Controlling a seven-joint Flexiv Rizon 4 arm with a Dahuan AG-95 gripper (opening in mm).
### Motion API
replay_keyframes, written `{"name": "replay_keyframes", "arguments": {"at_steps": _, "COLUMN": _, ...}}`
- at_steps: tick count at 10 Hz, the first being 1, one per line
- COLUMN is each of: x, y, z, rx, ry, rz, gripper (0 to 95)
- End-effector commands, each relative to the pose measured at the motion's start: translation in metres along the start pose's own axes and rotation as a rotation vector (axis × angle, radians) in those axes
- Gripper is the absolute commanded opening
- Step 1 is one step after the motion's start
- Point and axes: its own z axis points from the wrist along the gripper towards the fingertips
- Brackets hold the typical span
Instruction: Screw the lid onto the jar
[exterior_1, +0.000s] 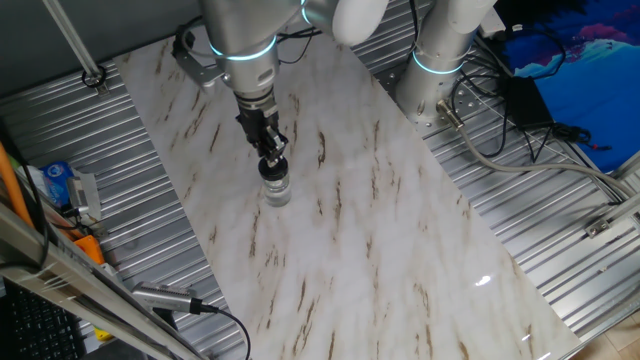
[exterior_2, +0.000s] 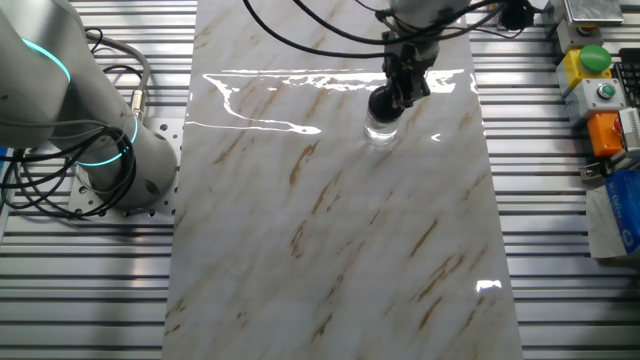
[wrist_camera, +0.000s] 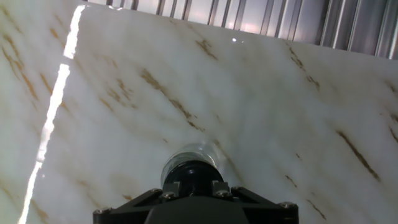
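the small clear glass cylindrical jar (exterior_1: 277, 190) stands upright on the white marble-patterned worktop (exterior_1: 380, 250), toward the far half of the slab and well apart from its edges; the small round black screw cap, the lid (exterior_2: 383, 103), sits right at the jar's mouth, and the two-finger gripper (exterior_1: 272, 152) comes straight down on it from above; the jaws are pinching the lid from either side, and both fixed views show the dark fingers closed in on it with no gap to speak of; in the hand view the black cap fills the space just ahead of the fingers, with the glass rim of the jar (wrist_camera: 189, 158) ringing it beyond, so lid and jar look lined up on one axis.

progress, as a judgement: the lid is picked up, carried over and set on the mouth, so the fetching and placing look done; whether the threads have caught, or how many turns are in, cannot be told from these pictures; what looks left is the turning down to snug, then letting go and lifting clear; the jar has nothing bracing it, so it may spin along with the cap.
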Motion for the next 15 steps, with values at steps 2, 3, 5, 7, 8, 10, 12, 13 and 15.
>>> {"name": "replay_keyframes", "arguments": {"at_steps": 2, "x": -0.0013, "y": 0.0001, "z": 0.0006, "rx": 0.009, "ry": 0.007, "rz": -0.022, "gripper": 0.0}}
{"name": "replay_keyframes", "arguments": {"at_steps": 3, "x": -0.0013, "y": 0.0002, "z": 0.0008, "rx": 0.009, "ry": 0.007, "rz": -0.023, "gripper": 0.0}}
{"name": "replay_keyframes", "arguments": {"at_steps": 5, "x": -0.0005, "y": 0.001, "z": 0.0013, "rx": 0.013, "ry": 0.009, "rz": -0.037, "gripper": 0.0}}
{"name": "replay_keyframes", "arguments": {"at_steps": 7, "x": 0.0001, "y": 0.0027, "z": 0.0014, "rx": 0.016, "ry": 0.01, "rz": -0.038, "gripper": 0.0}}
{"name": "replay_keyframes", "arguments": {"at_steps": 8, "x": -0.0008, "y": 0.004, "z": 0.0019, "rx": 0.023, "ry": 0.012, "rz": -0.037, "gripper": 0.0}}
{"name": "replay_keyframes", "arguments": {"at_steps": 10, "x": -0.0022, "y": 0.0051, "z": 0.0025, "rx": 0.024, "ry": 0.01, "rz": -0.033, "gripper": 0.0}}
{"name": "replay_keyframes", "arguments": {"at_steps": 12, "x": -0.0042, "y": 0.0065, "z": 0.003, "rx": 0.031, "ry": 0.012, "rz": -0.033, "gripper": 0.0}}
{"name": "replay_keyframes", "arguments": {"at_steps": 13, "x": -0.0045, "y": 0.0069, "z": 0.0029, "rx": 0.036, "ry": 0.013, "rz": -0.037, "gripper": 0.0}}
{"name": "replay_keyframes", "arguments": {"at_steps": 15, "x": -0.0046, "y": 0.0093, "z": 0.004, "rx": 0.057, "ry": 0.017, "rz": -0.049, "gripper": 0.0}}
